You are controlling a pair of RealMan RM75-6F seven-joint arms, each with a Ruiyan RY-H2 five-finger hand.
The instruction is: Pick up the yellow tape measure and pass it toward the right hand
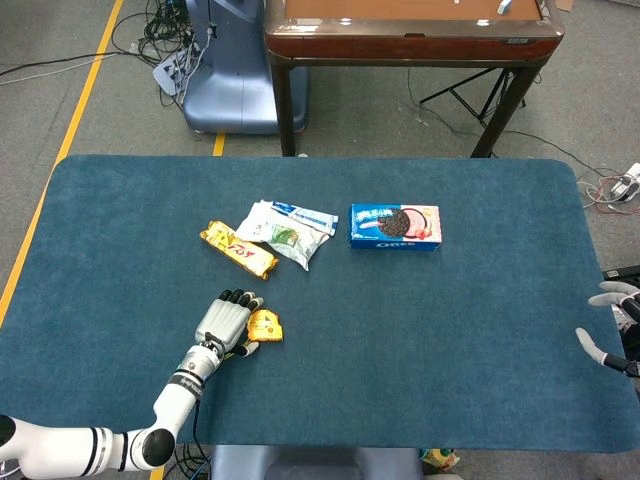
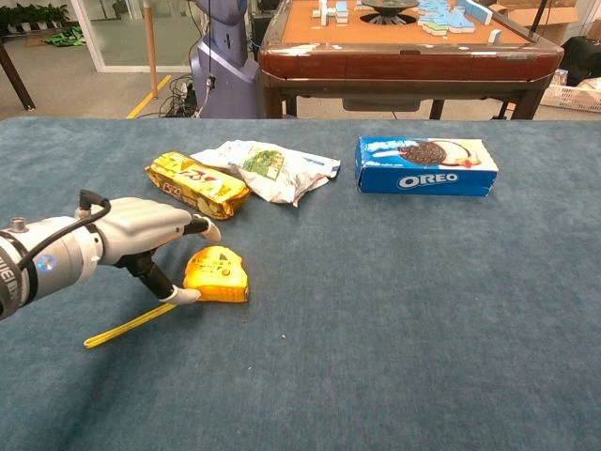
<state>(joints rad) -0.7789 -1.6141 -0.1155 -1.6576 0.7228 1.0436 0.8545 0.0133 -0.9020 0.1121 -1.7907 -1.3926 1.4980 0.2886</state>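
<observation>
The yellow tape measure (image 2: 218,275) lies flat on the blue table, a yellow wrist strap lying out to its left; in the head view the yellow tape measure (image 1: 265,326) sits left of centre near the front. My left hand (image 2: 141,230) is right beside its left side, fingers spread above the case and thumb (image 2: 178,295) at its lower left edge. The case still rests on the cloth. In the head view the left hand (image 1: 225,321) partly covers it. My right hand (image 1: 612,330) shows only at the right table edge, fingers apart and empty.
Behind the tape measure lie a yellow biscuit packet (image 2: 195,184), a crumpled white snack bag (image 2: 272,167) and a blue Oreo box (image 2: 425,165). A brown table (image 2: 404,47) stands beyond the far edge.
</observation>
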